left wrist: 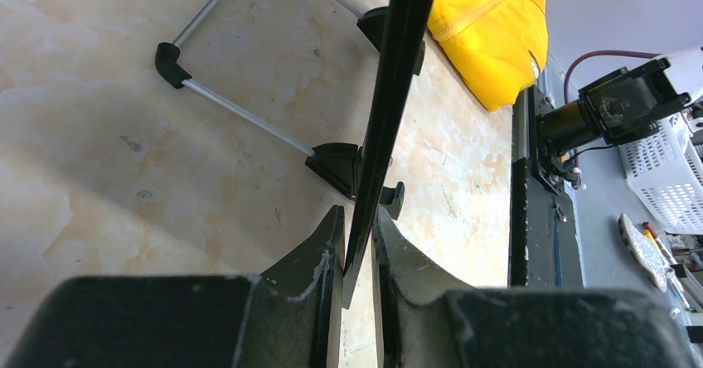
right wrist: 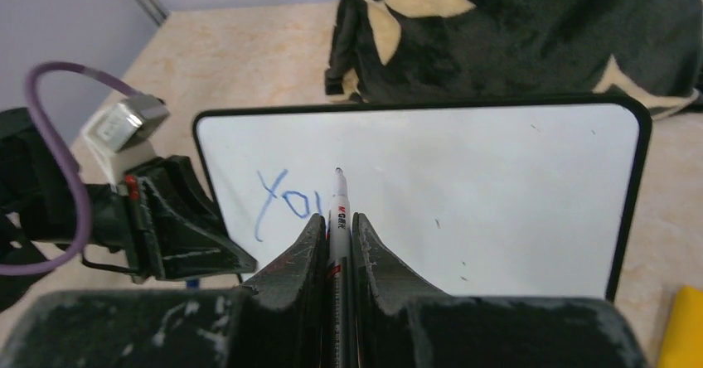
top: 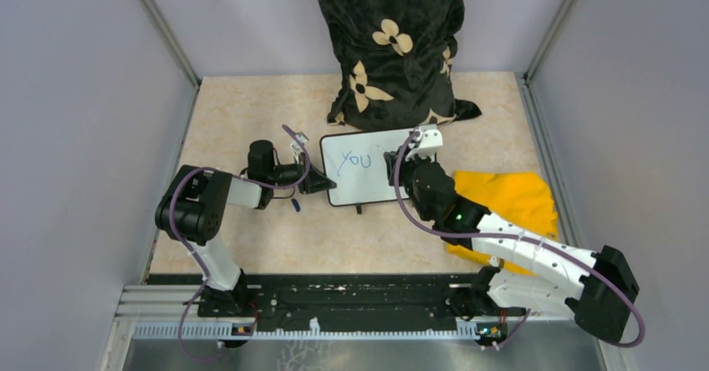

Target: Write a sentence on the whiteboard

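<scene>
The whiteboard stands upright mid-table, black-framed, in front of the pillow. Of the sentence, only the blue word "You" shows, at the board's upper left. My left gripper is shut on the board's left edge; in the left wrist view that black edge runs up from between the jaws. My right gripper is shut on a white marker, whose tip is held off the board just right of the "You". From above, the right gripper is at the board's right part.
A black flower-patterned pillow stands right behind the board. A yellow cloth lies on the table to the right, under the right arm. A small blue piece lies below the left gripper. The board's wire stand reaches back.
</scene>
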`<state>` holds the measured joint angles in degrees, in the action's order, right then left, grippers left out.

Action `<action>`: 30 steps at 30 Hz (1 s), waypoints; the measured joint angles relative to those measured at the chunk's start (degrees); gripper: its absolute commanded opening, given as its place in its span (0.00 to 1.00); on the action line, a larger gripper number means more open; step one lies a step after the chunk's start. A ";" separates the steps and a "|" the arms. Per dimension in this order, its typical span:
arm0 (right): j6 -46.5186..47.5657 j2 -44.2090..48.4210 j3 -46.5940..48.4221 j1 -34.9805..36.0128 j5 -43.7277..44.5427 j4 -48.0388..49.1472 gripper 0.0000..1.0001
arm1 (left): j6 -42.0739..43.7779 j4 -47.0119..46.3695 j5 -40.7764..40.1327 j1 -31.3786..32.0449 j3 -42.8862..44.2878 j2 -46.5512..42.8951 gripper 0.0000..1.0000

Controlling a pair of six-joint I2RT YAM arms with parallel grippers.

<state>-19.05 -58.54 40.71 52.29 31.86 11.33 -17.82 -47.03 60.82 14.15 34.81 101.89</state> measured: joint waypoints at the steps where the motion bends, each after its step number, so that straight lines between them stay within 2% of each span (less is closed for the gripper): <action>1: 0.00 0.22 -0.70 -0.09 0.74 -0.33 0.00 | 0.02 0.00 0.00 0.00 0.00 0.02 0.22; 8: -0.72 -0.02 -4.04 -1.27 2.89 -1.88 0.00 | 0.13 0.11 0.00 0.00 0.00 0.02 0.22; 30: -2.01 -6.62 -3.93 -2.58 3.21 4.13 0.00 | 1.01 1.40 0.13 0.00 0.44 0.00 0.22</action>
<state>-21.06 -65.17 36.77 49.71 35.07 15.46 -16.82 -45.63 60.95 14.15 35.24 101.89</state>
